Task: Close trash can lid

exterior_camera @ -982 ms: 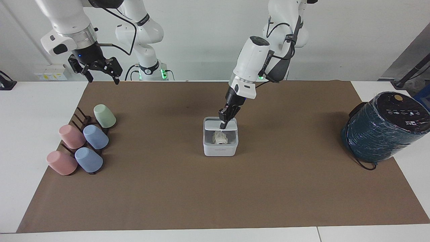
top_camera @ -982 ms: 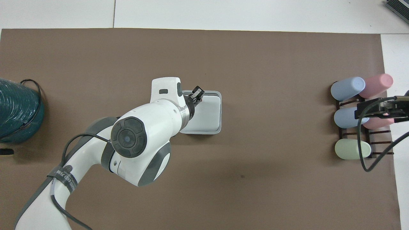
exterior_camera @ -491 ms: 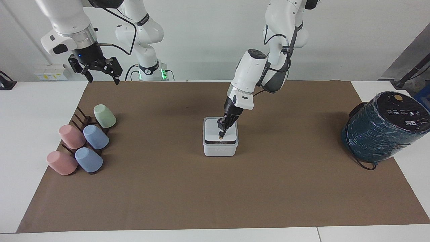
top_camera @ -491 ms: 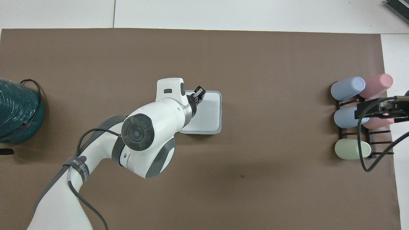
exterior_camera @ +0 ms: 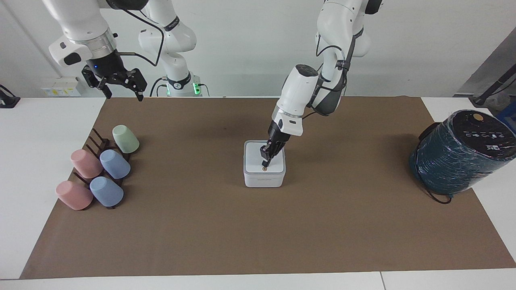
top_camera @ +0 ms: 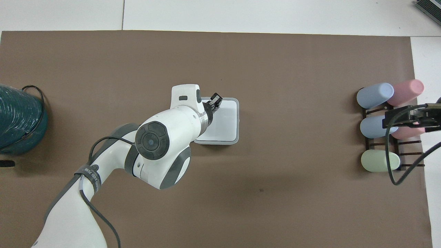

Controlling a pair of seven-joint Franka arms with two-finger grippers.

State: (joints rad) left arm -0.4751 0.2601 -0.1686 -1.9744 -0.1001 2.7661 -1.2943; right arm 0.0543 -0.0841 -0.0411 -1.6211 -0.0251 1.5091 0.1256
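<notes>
White plastic, the small square trash can [exterior_camera: 264, 177] with its grey rim stood on the brown paper mat [exterior_camera: 258, 225] at mid-table. Its flat white lid [exterior_camera: 258, 157] lay level on the rim, closed, the small orange dot [exterior_camera: 264, 169] showing on top. The left gripper [exterior_camera: 266, 162] pointed down with its fingers pinched together, the tips touching the lid just beside that dot. The right gripper [exterior_camera: 123, 90] waited in the air with fingers spread, over the table edge by the dark rack [exterior_camera: 94, 141] of pink, blue and green cups [exterior_camera: 115, 164]. A large dark teal cylinder [exterior_camera: 459, 155] sat at the left arm's end.
</notes>
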